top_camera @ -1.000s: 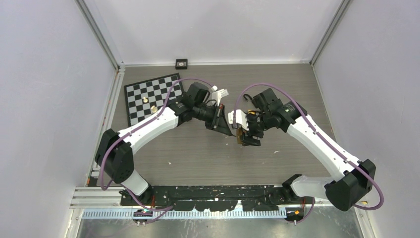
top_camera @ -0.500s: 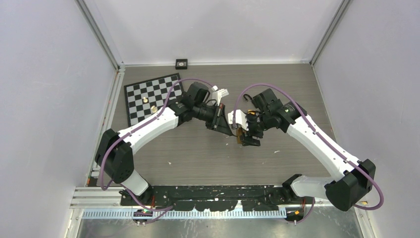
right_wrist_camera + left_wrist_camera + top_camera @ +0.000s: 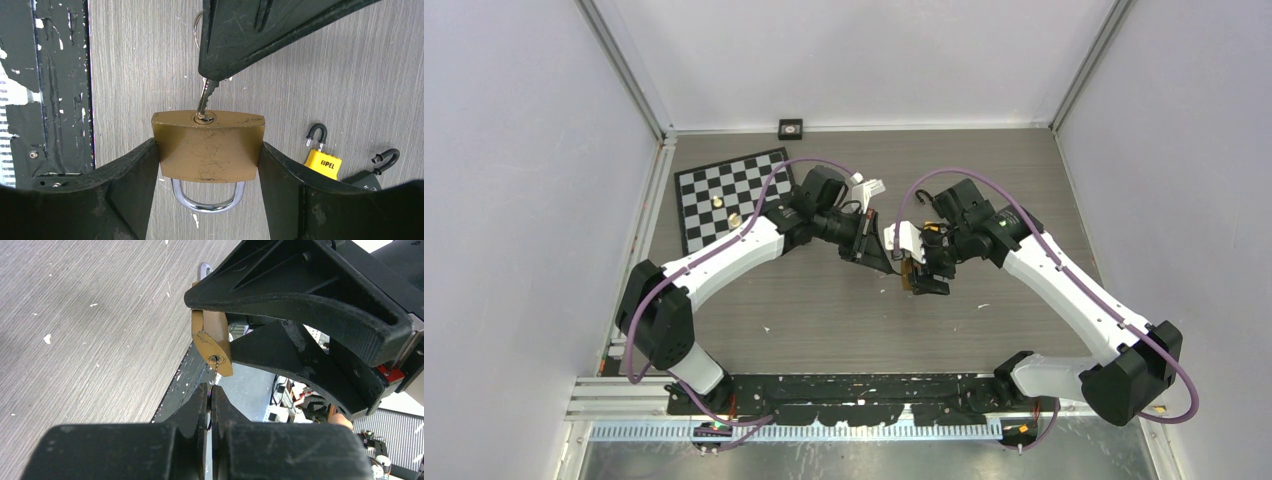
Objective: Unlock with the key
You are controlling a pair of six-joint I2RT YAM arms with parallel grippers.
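Brass padlock (image 3: 207, 145): held near the middle of the table (image 3: 824, 320), its two narrow sides pressed against the inner faces of the right jaws. In the right wrist view its keyhole face pointed to 12 o'clock.
Shackle (image 3: 208, 199): silver, at 6 o'clock below the body, with both legs running into it.
Right jaws: spread wide and clamped on the padlock body from 9 and 3 o'clock.
Key (image 3: 206, 96): its tip sat in the keyhole (image 3: 215, 359), with much of the blade outside and leaning slightly toward 1 o'clock. Its head was hidden inside the left jaws.
Left jaws: pressed together on the key's head. In the left wrist view the padlock sat at 12 o'clock, just beyond their tips.
Key ring (image 3: 196, 22): a silver loop showing at the 9 o'clock edge of the left jaws.
Left arm (image 3: 724, 255): reached in from 8 o'clock.
Right arm (image 3: 1064, 280): reached in from 4 o'clock, its wrist meeting the left wrist over the table's middle.
Yellow padlock (image 3: 322, 162): lay on the table at 3 o'clock of the brass one, well apart from it, with a black shackle.
Dark padlock (image 3: 372, 181): lay just beside the yellow one, partly hidden behind the right jaws.
Chessboard (image 3: 724, 195): lay at 10 o'clock on the table, with two small brass-coloured pieces on it.
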